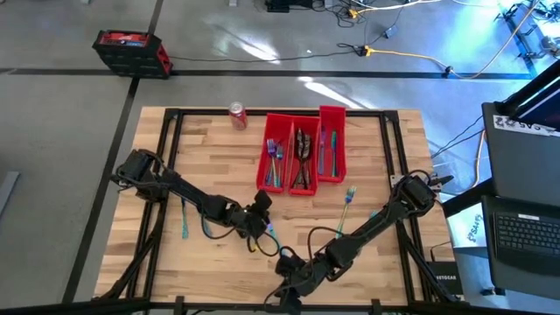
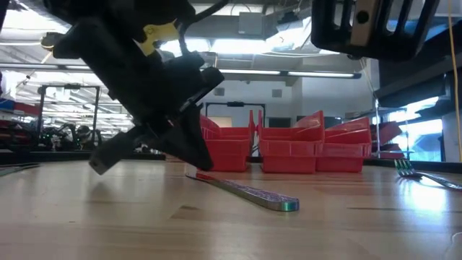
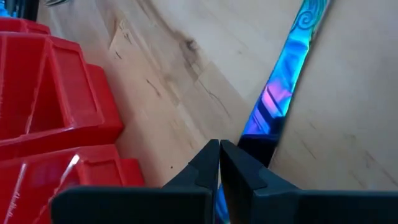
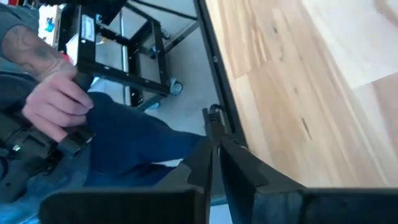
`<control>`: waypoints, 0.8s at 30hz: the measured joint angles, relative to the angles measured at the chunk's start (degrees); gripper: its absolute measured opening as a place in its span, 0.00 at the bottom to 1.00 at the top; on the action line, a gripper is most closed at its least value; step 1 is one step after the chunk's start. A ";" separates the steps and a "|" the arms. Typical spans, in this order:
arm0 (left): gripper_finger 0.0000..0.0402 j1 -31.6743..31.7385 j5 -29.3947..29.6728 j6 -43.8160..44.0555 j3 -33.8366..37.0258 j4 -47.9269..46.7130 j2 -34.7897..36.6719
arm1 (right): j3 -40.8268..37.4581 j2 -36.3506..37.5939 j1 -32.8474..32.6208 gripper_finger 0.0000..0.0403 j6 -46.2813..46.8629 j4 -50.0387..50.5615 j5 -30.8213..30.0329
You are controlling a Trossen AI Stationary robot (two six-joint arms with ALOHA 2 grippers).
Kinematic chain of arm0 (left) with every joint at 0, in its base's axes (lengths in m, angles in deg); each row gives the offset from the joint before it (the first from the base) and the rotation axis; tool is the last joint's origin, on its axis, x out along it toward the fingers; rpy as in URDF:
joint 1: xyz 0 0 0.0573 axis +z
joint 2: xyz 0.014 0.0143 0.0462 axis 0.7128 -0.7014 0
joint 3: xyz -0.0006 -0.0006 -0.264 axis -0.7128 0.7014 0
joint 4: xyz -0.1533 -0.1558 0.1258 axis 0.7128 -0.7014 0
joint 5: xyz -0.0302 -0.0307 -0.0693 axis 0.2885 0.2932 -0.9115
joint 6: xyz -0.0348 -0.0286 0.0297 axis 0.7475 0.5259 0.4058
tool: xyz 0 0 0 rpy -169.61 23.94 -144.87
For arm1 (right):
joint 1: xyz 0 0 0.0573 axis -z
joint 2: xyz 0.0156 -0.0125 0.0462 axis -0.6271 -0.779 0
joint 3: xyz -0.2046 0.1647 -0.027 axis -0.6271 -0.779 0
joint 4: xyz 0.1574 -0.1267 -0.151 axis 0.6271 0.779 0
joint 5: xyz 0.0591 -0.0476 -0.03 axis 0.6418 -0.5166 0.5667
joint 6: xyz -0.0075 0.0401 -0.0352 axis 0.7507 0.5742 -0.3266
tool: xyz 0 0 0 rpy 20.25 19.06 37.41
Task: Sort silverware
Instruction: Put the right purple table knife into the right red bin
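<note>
Pinched shut, my left gripper (image 1: 261, 229) presses a teal knife (image 1: 271, 234) near the bench's (image 1: 201, 149) middle; three red bins (image 1: 300, 149) at the back edge hold most silverware, one fork (image 1: 348, 198) lies outside.

Low: the knife (image 2: 249, 192) lies flat.

Left wrist: fingers (image 3: 208, 165) closed beside the blade (image 3: 280, 93); whether they grip it is hidden.

Right wrist: my right gripper (image 4: 216, 149) is closed, empty, at the front edge.

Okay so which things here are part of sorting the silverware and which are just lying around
Job: iridescent blue knife lying under the left tool; teal fork lying on the wooden table; sorted cutlery in three red plastic bins.
Lying about: red soda can; red toolbox on the floor.
</note>
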 joint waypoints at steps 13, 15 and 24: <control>0.00 0.56 -0.15 3.82 -0.07 -4.41 0.11 | -0.02 -0.09 0.00 0.07 0.05 -0.30 -8.86; 0.00 0.50 -0.18 4.48 -0.13 -5.60 0.15 | -0.02 -0.11 0.00 0.07 0.05 -0.19 -8.91; 0.00 -1.43 -0.06 10.33 -0.26 -12.16 0.39 | -0.02 -0.11 0.07 0.07 0.05 -0.29 -8.91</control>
